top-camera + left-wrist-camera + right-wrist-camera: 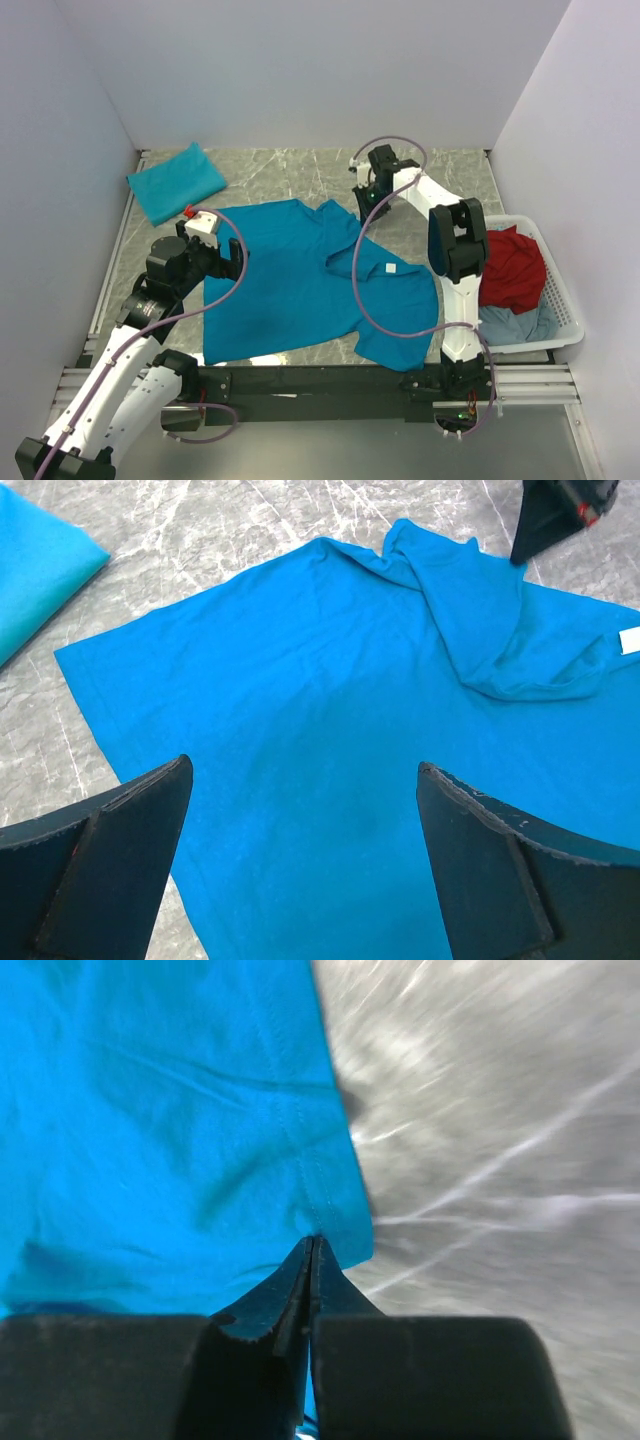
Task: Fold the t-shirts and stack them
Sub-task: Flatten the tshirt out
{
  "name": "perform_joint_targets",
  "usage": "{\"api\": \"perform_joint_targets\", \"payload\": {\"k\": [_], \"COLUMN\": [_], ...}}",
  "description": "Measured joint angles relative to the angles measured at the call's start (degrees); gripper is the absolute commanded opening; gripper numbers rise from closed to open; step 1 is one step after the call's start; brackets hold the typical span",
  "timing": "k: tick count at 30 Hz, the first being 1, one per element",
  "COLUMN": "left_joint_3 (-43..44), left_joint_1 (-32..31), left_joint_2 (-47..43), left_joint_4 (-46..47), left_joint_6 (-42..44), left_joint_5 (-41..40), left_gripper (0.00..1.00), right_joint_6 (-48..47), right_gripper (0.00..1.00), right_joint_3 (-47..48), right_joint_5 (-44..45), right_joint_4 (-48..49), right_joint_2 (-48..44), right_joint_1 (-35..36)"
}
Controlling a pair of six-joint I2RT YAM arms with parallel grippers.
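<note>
Folded shirt [176, 180] lay far back on the left. Left gripper [305, 767] hung wide open over the spread shirt [290, 285], near its left edge. Right gripper [312, 1242] was clamped tight on that shirt's far-right hem.

One teal-blue t-shirt [290, 280] lies spread in the middle, mostly flat, its far right part bunched and folded over, the white label [390, 268] showing. A second t-shirt [175, 182], folded, lies far left.
</note>
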Motion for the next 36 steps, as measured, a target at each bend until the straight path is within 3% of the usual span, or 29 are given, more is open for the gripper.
{"api": "perform_joint_targets", "payload": {"k": [11,18,19,20,23,30,36], "left_joint_3": [0.0,0.0,0.0,0.0,0.0,0.0,0.0], "left_joint_1": [0.0,0.0,0.0,-0.02,0.0,0.0,0.09], "left_joint_2": [0.0,0.0,0.0,0.0,0.0,0.76,1.55], "left_joint_4": [0.02,0.02,0.02,0.02,0.02,0.02,0.02], "left_joint_6": [0.0,0.0,0.0,0.0,0.0,-0.02,-0.02], "left_joint_5": [0.0,-0.04,-0.07,-0.07,-0.09,-0.07,-0.04], "left_gripper": [0.99,0.99,0.99,0.99,0.99,1.0,0.99], "right_joint_6": [-2.93,-9.86,-11.17,-12.31,-15.85,-18.47,-12.72], "right_gripper": [0.0,0.0,0.05,0.28,0.57,0.6,0.57], "right_joint_3": [9.38,23.43,26.14,27.98,30.03,26.56,29.53], "right_joint_5": [10.1,22.91,24.81,26.51,31.19,35.58,21.68], "right_joint_4": [0.96,7.15,8.94,10.99,15.67,19.76,12.96], "right_joint_2": [-1.62,3.91,5.84,7.76,11.91,14.64,14.62], "right_joint_1": [-0.44,-0.48,-0.5,-0.52,-0.52,-1.36,-6.71]}}
